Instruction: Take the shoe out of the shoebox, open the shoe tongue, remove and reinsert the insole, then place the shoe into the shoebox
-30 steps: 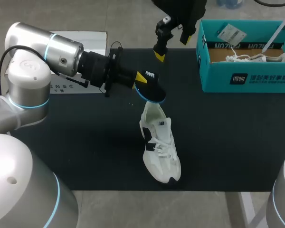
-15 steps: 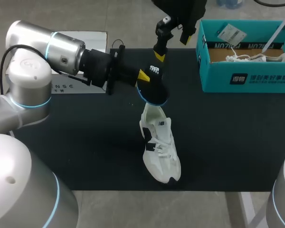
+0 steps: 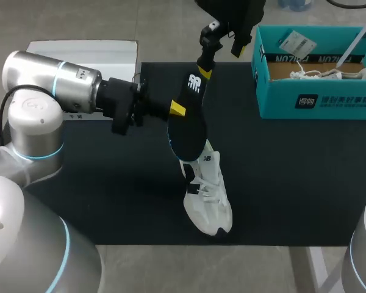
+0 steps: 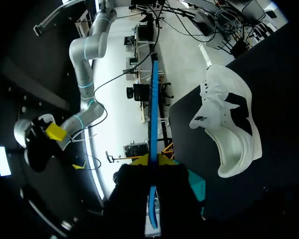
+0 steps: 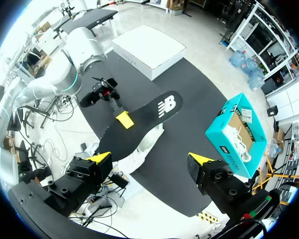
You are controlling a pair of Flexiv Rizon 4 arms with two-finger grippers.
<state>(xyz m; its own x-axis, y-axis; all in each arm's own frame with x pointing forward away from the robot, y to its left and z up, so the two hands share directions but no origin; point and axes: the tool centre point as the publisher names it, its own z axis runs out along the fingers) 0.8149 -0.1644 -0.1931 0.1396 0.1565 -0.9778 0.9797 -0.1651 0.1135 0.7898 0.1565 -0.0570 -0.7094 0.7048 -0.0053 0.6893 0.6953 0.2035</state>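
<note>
Head view, from the left: a white box (image 3: 85, 50) lies at the far left corner, just beside the black mat (image 3: 110, 183) and partly hidden by the left arm (image 3: 55, 85). That arm comes in across the mat. The left gripper (image 3: 177, 110) is clamped on the long edge of the insole (image 3: 186, 125), with one yellow tip showing against the black top face.

The insole is held up off the mat and tilted. Its end with the white mark points toward the far edge, and its other end is over the heel opening of the shoe (image 3: 207, 195). Whether it touches the shoe cannot be told from here. Left wrist view sees the insole edge-on, a thin blue line pinched between both fingers, with the shoe off to one side and apart from it.

The shoe is white with dark patches and lies on the mat, toe toward the near edge. Above the mat's far edge hangs the right gripper (image 3: 221, 61), one fingertip just beside the insole's marked end. Right wrist view shows its two fingers spread wide with nothing between them.

At the far right sits the teal shoebox (image 3: 317, 101), open, with a second white shoe (image 3: 329, 74) and a paper tag (image 3: 297, 43) inside.
</note>
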